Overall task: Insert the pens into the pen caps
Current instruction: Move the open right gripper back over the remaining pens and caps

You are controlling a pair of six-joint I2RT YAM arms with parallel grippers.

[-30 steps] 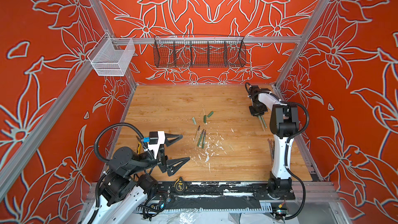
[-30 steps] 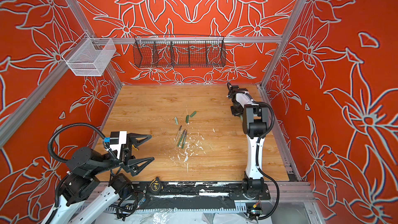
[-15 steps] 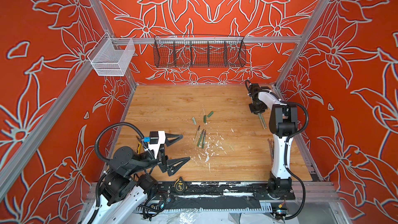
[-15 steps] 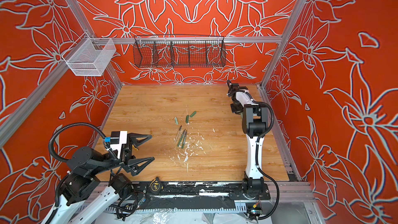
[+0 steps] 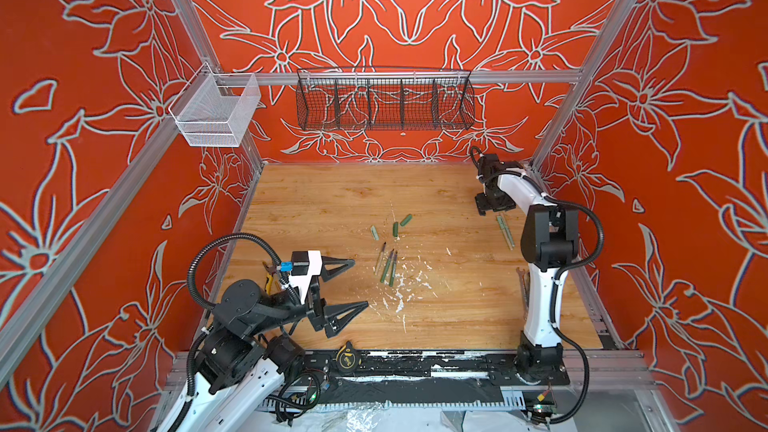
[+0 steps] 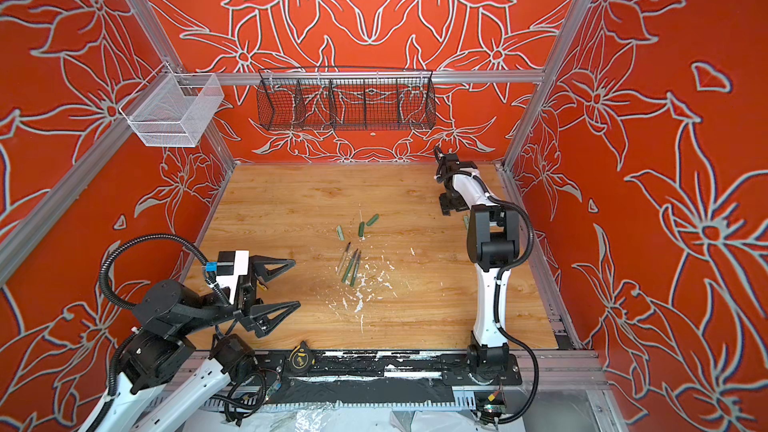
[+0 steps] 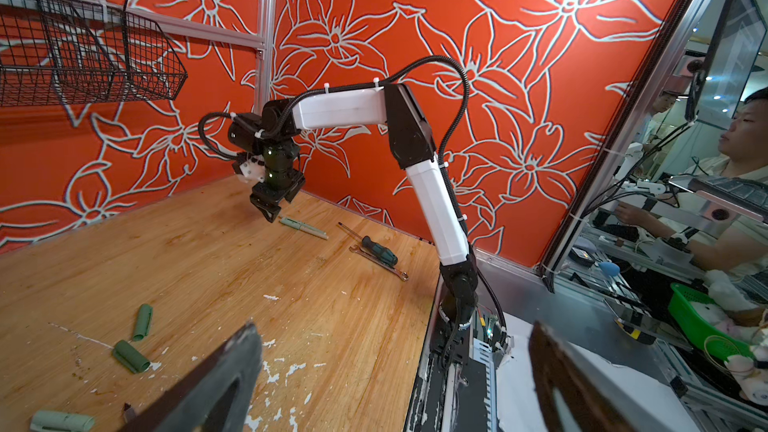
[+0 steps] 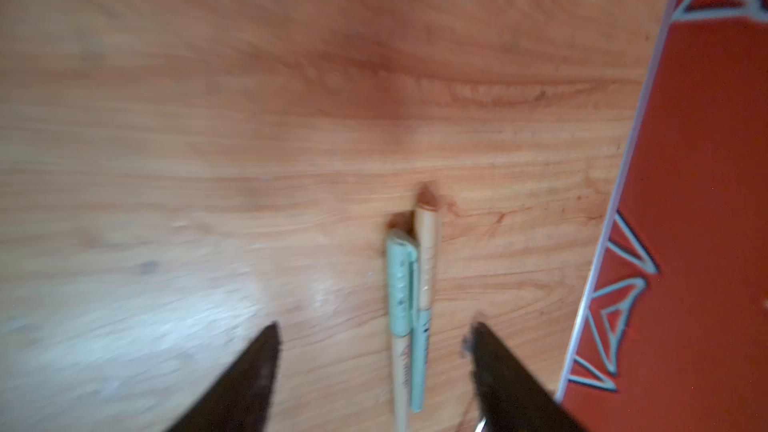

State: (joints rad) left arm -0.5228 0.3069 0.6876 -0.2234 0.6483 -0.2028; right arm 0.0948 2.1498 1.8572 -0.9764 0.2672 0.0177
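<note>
Back half of the table (image 5: 332,201): bare, free passage from the left edge across to the right arm (image 5: 544,238).

Centre: three pen caps (image 5: 395,228), and three pens (image 5: 387,265) close together just in front of them. All lie flat, with room above.

Right edge: two capped pens (image 8: 409,305) lie side by side, and the right gripper (image 8: 375,326) stands spread just above them. A screwdriver (image 7: 376,251) and a wrench (image 5: 521,280) lie beside the arm's upright link.

Front left corner: taken by the left gripper (image 5: 360,283), spread wide, with pliers (image 5: 269,278) beside it.

Overhead: a black wire basket (image 5: 384,103) hangs above the back edge and a white mesh basket (image 5: 216,114) above the back left corner.
</note>
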